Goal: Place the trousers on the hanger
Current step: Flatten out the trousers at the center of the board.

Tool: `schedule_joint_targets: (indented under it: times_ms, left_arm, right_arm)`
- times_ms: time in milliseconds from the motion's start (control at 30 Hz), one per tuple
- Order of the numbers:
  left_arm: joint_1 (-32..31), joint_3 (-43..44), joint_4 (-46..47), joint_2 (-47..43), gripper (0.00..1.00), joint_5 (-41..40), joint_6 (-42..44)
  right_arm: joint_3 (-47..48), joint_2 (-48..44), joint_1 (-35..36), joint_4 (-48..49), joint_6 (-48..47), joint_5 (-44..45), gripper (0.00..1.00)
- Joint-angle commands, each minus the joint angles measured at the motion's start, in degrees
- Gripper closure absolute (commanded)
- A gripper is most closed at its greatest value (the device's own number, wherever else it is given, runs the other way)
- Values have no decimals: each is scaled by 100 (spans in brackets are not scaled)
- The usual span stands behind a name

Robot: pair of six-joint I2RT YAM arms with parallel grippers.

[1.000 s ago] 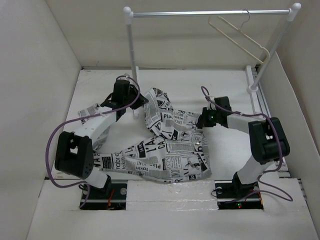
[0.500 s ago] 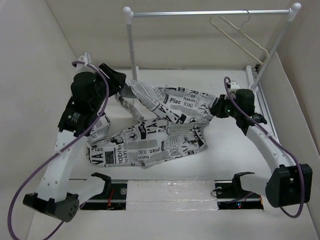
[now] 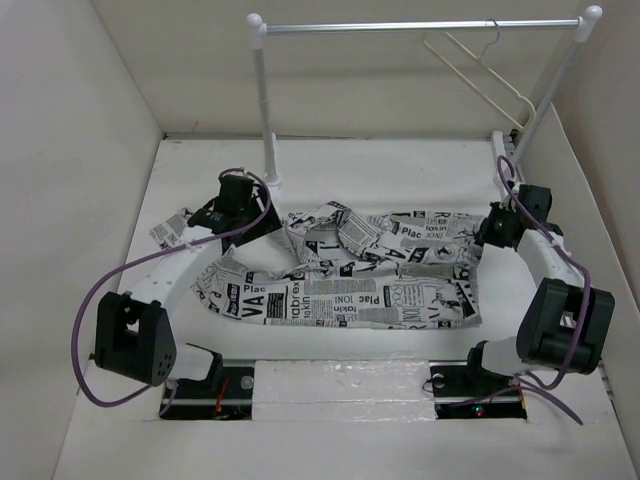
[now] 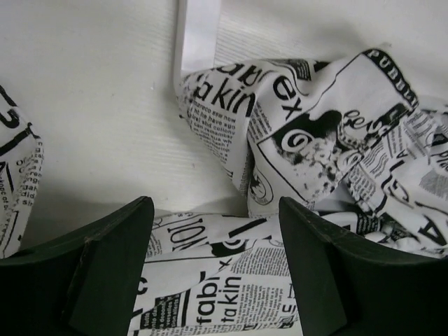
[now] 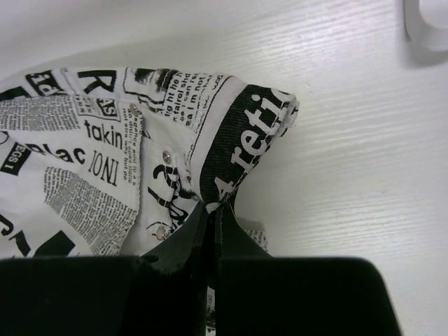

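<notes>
Position of the trousers (image 3: 350, 270): spread crosswise on the desk (image 3: 400, 170) between the two arms, bunched near the centre.

State of the right jaws: pressed together on a dark-printed fold at the right-hand end of the cloth, beside the snap buttons.

State of the left jaws: spread wide, gripping nothing, placed over the left part of the cloth with printed fabric showing in the gap.

Position of the hanger (image 3: 490, 67): hooked on the rail (image 3: 400, 27), well apart from the trousers.

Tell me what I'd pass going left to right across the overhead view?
Left gripper → hanger → right end knob of the rail. The trousers stretch across about half of it and the right gripper sits below the hanger, so neither has a clear place.
</notes>
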Motion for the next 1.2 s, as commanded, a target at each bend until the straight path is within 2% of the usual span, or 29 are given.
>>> schedule_joint_targets:
  times_ms: [0,33,67,167,233,267,300,400,500,700,733,767,800,867,967,1033,1167]
  left_arm:
    - [235,-240,448,-286,32,363,-259]
    - [235,-364,614,-207,32,594,-304]
    - [-53,-479,1025,-223,32,727,-348]
    - [-616,-647,1493,-294,39,606,-296]
    - [-1082,-507,1469,-93,43,308,-33]
    - [-1232,-445,1286,13,55,115,29]
    - [-1468,-366,1223,83,57,-340,160]
    - [-1602,-313,1038,443,56,-782,118]
    - [-1602,-68,731,707,49,-1378,-66]
    - [-1602,521,519,1683,51,-2119,-32]
    - [-1602,574,563,1849,55,-2172,-14]
    - [-1602,627,467,1894,83,-2268,-66]
    - [-1602,819,336,1903,99,-2486,-215]
    - [-1602,952,-67,1685,100,-2699,-234]
    - [-1602,997,-542,825,100,-3260,-41]
    - [-1323,1119,-772,203,100,-3622,221]
    - [-1013,1707,-1254,-311,100,-4227,732]
  right_arm:
    - [295,-250,344,174,30,123,100]
    - [233,-312,407,192,30,167,100]
    - [93,-425,468,209,39,176,100]
    - [-145,-523,522,245,30,62,100]
    - [-373,-594,574,341,4,-43,100]
    - [-409,-594,574,341,-14,-87,100]
    - [-444,-576,574,315,-31,-113,100]
    - [-497,-602,574,324,-58,-201,100]
    - [-497,-690,574,289,-102,-307,100]
    - [-532,-778,574,288,-155,-465,100]
    - [-541,-778,574,289,-155,-491,100]
    - [-550,-778,574,297,-155,-526,100]
    - [-550,-787,574,263,-146,-544,100]
    - [-550,-831,574,245,-154,-553,100]
    - [-532,-919,574,245,-137,-553,100]
    - [-436,-849,574,236,-85,-614,100]
    - [-164,-656,574,210,12,-554,100]
